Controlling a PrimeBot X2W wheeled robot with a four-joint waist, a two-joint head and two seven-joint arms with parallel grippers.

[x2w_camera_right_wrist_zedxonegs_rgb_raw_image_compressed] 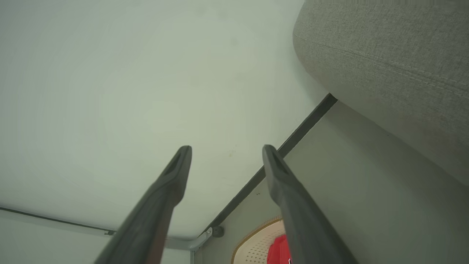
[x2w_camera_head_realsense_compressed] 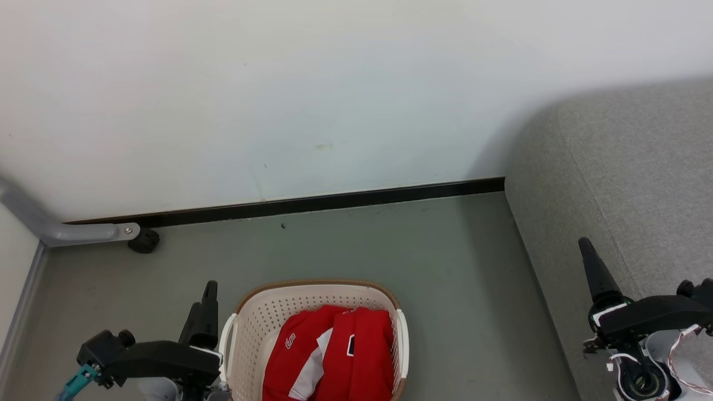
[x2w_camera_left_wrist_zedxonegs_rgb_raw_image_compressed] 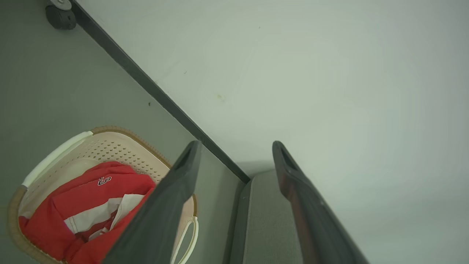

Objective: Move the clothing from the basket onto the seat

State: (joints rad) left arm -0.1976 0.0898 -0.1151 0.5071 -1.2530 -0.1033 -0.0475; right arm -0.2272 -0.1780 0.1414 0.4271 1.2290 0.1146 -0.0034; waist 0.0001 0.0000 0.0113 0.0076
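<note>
Nearest, the left gripper hangs just left of the basket, close to its left handle. Its two fingers stand wide apart with nothing between them. The right gripper is well to the right of the basket, in front of the seat. Its fingers are likewise spread and hold nothing.

The basket stands on the grey floor between the two grippers, with its brown rim towards the wall. The clothing lies inside it, a loosely bunched red heap with white panels and small lettering patches. It sits below the rim and neither gripper touches it.

To the right of the basket, across a strip of bare floor, the seat rises as a big grey cushion with a rounded corner. Beyond the basket a dark baseboard runs along the foot of a pale wall. Far left of the basket, by the baseboard, a black caster sits under a grey bar.
</note>
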